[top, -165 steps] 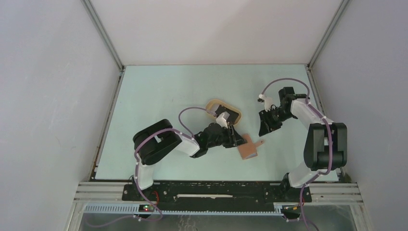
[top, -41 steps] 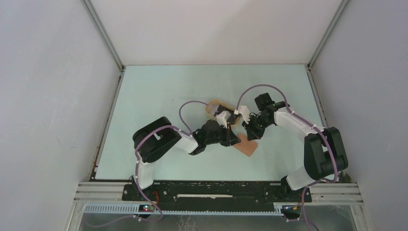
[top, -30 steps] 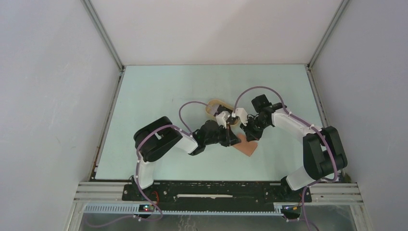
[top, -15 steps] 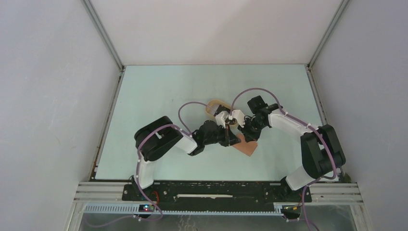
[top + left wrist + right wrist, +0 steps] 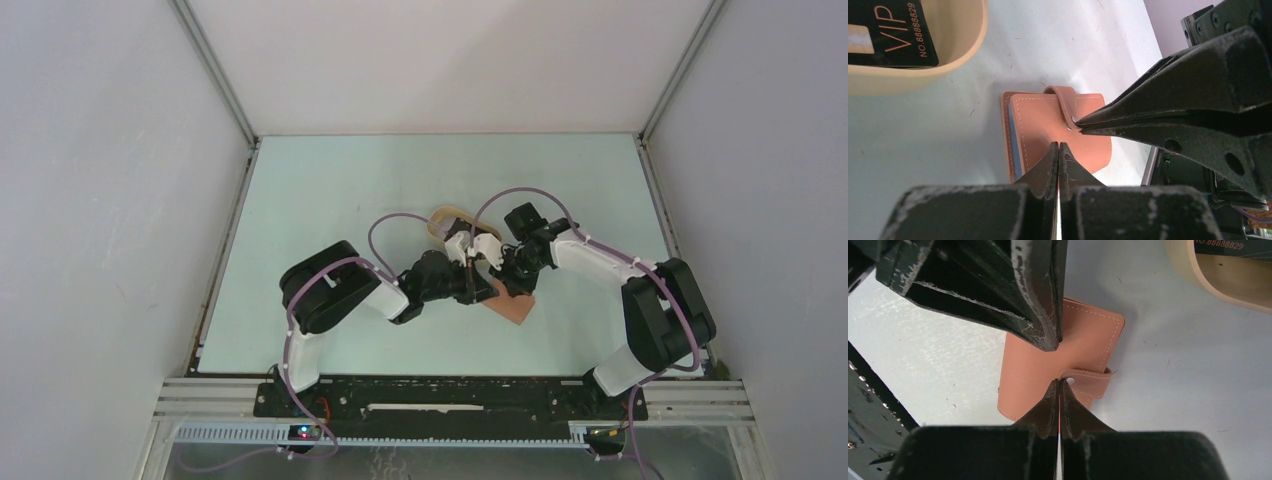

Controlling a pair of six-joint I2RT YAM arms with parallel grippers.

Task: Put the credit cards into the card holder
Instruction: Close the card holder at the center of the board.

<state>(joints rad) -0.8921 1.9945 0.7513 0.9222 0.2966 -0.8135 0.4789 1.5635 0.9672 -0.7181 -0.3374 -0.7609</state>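
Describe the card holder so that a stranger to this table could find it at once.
On the pale green table, look beside the oval beige tray, toward the arms' bases. The card holder lies closed there: small, reddish-brown leather with a snap tab, while the tray holds a black VIP card.

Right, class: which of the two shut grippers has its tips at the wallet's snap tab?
The right gripper, its tips at the snap tab of the card holder; the left gripper is over the plain cover instead.
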